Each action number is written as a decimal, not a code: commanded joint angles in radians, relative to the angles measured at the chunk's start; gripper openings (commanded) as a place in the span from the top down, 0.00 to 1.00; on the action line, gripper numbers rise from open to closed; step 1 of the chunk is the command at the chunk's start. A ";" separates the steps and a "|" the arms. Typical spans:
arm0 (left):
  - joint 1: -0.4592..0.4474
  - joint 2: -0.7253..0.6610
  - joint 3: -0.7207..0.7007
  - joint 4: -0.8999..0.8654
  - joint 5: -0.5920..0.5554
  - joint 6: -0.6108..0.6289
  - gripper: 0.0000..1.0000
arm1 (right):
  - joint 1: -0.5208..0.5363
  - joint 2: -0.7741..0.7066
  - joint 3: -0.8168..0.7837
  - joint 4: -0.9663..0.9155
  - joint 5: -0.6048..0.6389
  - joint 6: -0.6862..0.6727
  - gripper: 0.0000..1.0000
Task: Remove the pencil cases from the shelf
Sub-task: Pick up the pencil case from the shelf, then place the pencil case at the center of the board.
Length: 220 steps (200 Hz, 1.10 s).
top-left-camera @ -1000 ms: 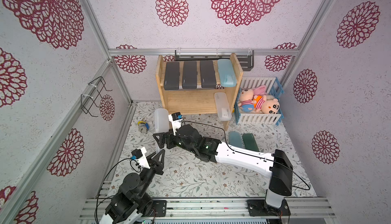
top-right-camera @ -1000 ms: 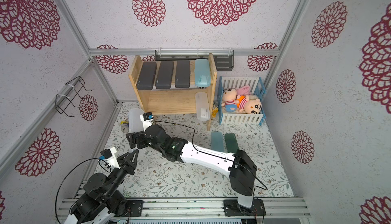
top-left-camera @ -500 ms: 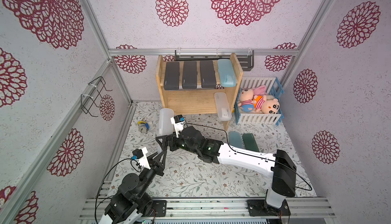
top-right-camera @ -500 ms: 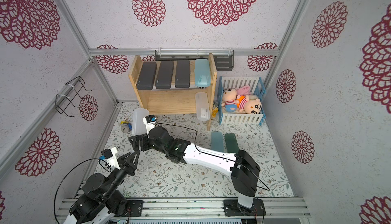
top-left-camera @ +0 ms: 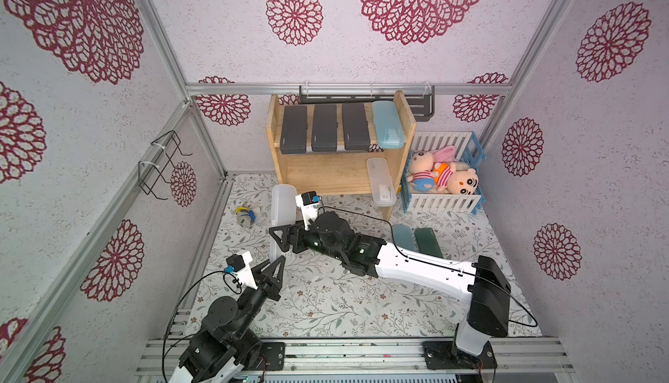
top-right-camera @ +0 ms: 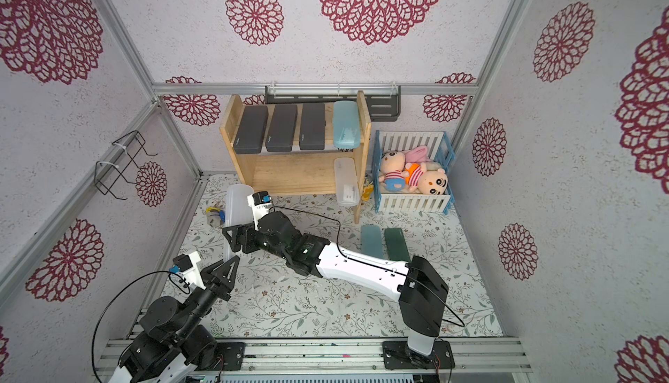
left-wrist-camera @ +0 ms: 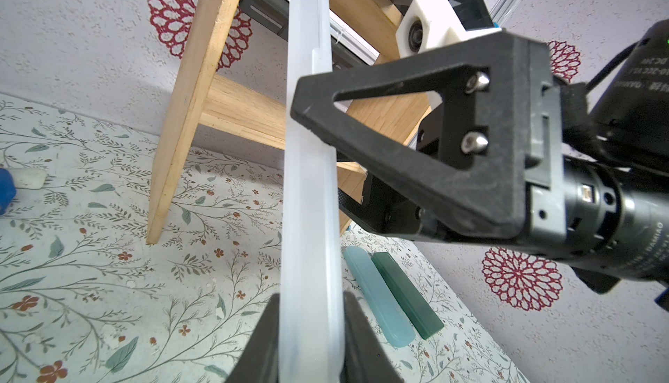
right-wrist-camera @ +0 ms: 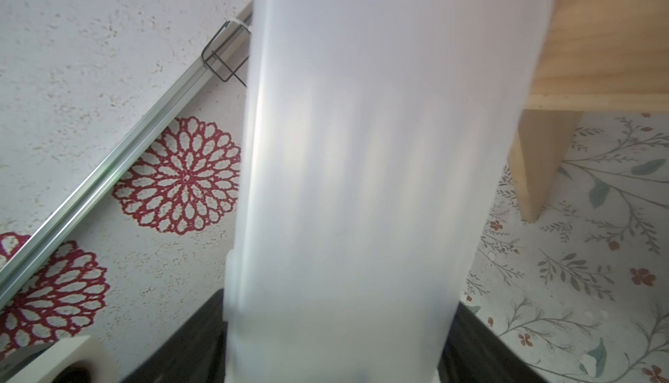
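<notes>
In a top view the frosted clear pencil case (top-left-camera: 280, 204) is off the shelf (top-left-camera: 325, 178), at its 7 o'clock, with the left gripper (top-left-camera: 277, 260) at its near end and the right gripper (top-left-camera: 278, 240) across its middle. The left wrist view shows the left claw clamped on that end. The right wrist view shows the right claw's jaws open around both long edges.

crate (top-left-camera: 443, 202): plush dolls (top-left-camera: 440, 175) inside | small toy (top-left-camera: 246, 215) (blurry) on mat (top-left-camera: 325, 309)
</notes>
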 commanded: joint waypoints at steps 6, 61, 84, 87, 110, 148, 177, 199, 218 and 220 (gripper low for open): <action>-0.011 -0.015 0.005 0.062 0.002 0.012 0.94 | -0.018 -0.057 -0.009 0.023 0.020 -0.008 0.24; -0.012 -0.015 0.006 0.050 -0.028 0.010 0.03 | -0.037 -0.092 -0.054 -0.060 0.072 -0.034 0.32; -0.011 -0.014 0.011 0.048 -0.039 0.008 0.03 | -0.068 -0.149 -0.152 -0.139 0.101 -0.050 0.33; -0.011 -0.015 0.013 0.047 -0.042 0.008 0.03 | -0.072 -0.158 -0.167 -0.151 0.104 -0.052 0.33; -0.011 -0.014 0.016 0.037 -0.061 0.002 0.03 | -0.108 -0.239 -0.314 -0.229 0.129 -0.057 0.34; -0.012 -0.003 0.004 0.042 -0.080 -0.024 0.03 | -0.213 -0.373 -0.543 -0.292 0.090 -0.054 0.34; -0.011 0.040 0.000 0.064 -0.070 -0.043 0.03 | -0.314 -0.409 -0.637 -0.333 0.062 -0.094 0.33; -0.012 0.085 -0.003 0.101 -0.057 -0.049 0.03 | -0.383 -0.399 -0.671 -0.327 0.037 -0.123 0.33; -0.012 0.123 -0.008 0.144 -0.045 -0.051 0.03 | -0.434 -0.381 -0.684 -0.306 0.039 -0.146 0.33; -0.011 0.126 -0.010 0.147 -0.043 -0.052 0.03 | -0.439 -0.379 -0.684 -0.304 0.037 -0.149 0.33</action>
